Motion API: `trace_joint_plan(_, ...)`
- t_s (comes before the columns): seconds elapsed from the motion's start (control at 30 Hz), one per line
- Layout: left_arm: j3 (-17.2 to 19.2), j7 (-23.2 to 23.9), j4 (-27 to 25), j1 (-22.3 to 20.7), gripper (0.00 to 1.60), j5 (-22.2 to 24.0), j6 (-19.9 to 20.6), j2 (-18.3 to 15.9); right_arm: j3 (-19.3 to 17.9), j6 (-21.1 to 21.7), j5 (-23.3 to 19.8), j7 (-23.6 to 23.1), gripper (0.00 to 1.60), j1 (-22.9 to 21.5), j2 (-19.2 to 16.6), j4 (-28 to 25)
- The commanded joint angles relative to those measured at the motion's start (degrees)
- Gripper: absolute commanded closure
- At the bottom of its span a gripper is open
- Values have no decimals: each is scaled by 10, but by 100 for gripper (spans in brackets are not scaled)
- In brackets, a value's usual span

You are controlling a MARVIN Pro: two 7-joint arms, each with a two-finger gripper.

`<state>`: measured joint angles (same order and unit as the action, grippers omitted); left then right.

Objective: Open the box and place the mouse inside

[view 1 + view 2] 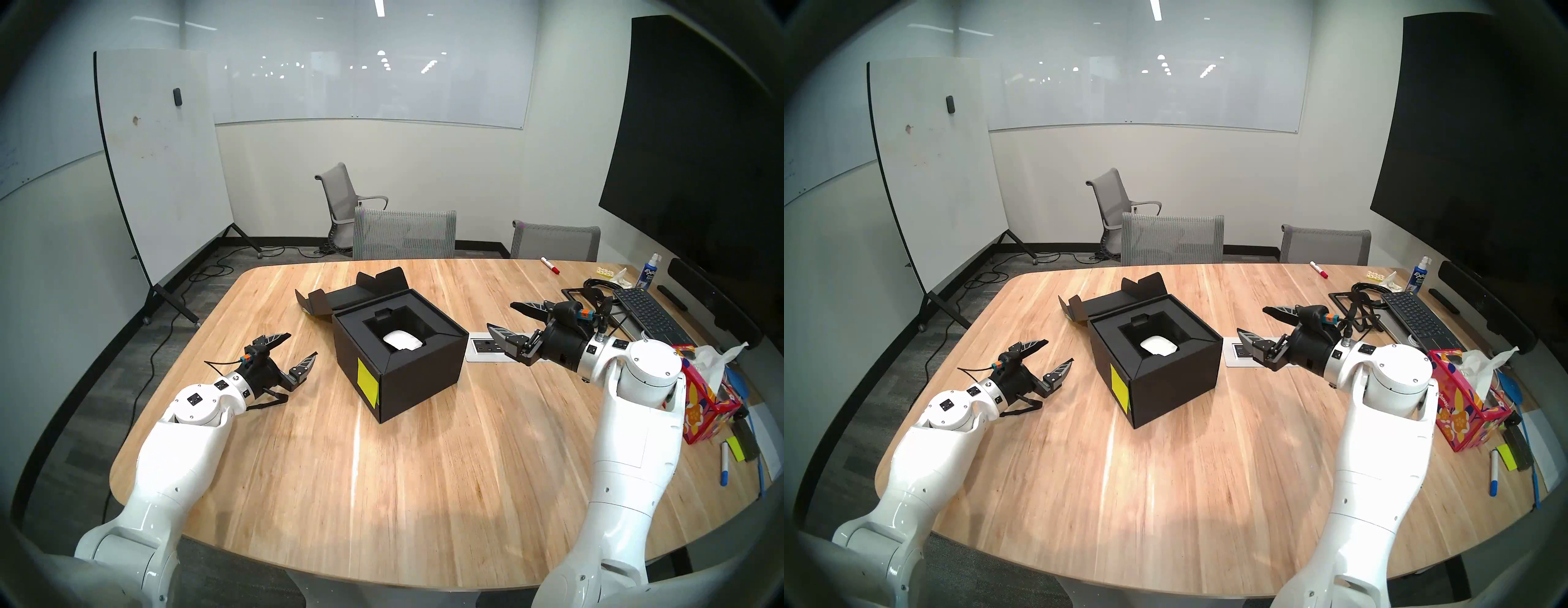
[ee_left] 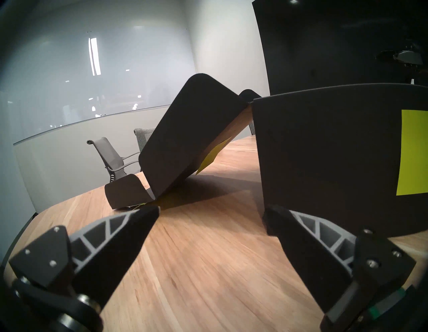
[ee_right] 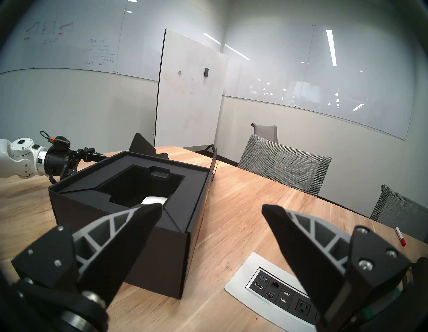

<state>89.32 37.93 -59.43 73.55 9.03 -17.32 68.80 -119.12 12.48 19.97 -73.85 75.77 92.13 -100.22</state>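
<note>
The black box (image 1: 420,373) stands open at the table's middle, with a yellow sticky note (image 1: 367,381) on its left wall. Its flap lid (image 1: 339,297) lies folded back behind it. The white mouse (image 1: 402,339) rests in the insert's recessed well; the right wrist view shows this mouse (image 3: 154,199) partly, behind a finger. My left gripper (image 1: 303,344) hovers open and empty just left of the box, facing its wall (image 2: 324,150). To the right of the box, my right gripper (image 1: 499,315) is open and empty, above the outlet panel.
A white power outlet panel (image 1: 483,346) is set in the table right of the box. A keyboard (image 1: 649,314), red floral tissue box (image 1: 704,407), markers and a spray bottle crowd the right edge. Grey chairs (image 1: 405,233) line the far side.
</note>
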Motion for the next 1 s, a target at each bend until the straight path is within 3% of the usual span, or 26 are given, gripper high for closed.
trace_joint_plan(0.0, -3, -8, 13, -48, 0, -5, -5, 7, 1, 1, -3, -1, 0, -10, -1, -11)
trace_joint_plan(0.3, -24, -13, 59, -80, 0, -29, -14, 13, 0, 1, -1, -2, 0, -11, 1, -11)
trace_joint_plan(0.37, -27, -15, 70, -88, 20, -33, -15, 15, 0, 0, -1, -2, 0, -11, 1, -11)
trace_joint_plan(0.43, -29, -16, 75, -91, 16, -36, -17, 16, 0, 0, -1, -3, 0, -11, 1, -11)
trace_joint_plan(0.47, -30, -17, 79, -94, 0, -37, -19, 17, 0, 0, -1, -3, 0, -11, 1, -11)
trace_joint_plan(0.97, -38, -44, 145, -130, 0, -57, -43, 33, -2, 0, 2, -5, 0, -12, 3, -11)
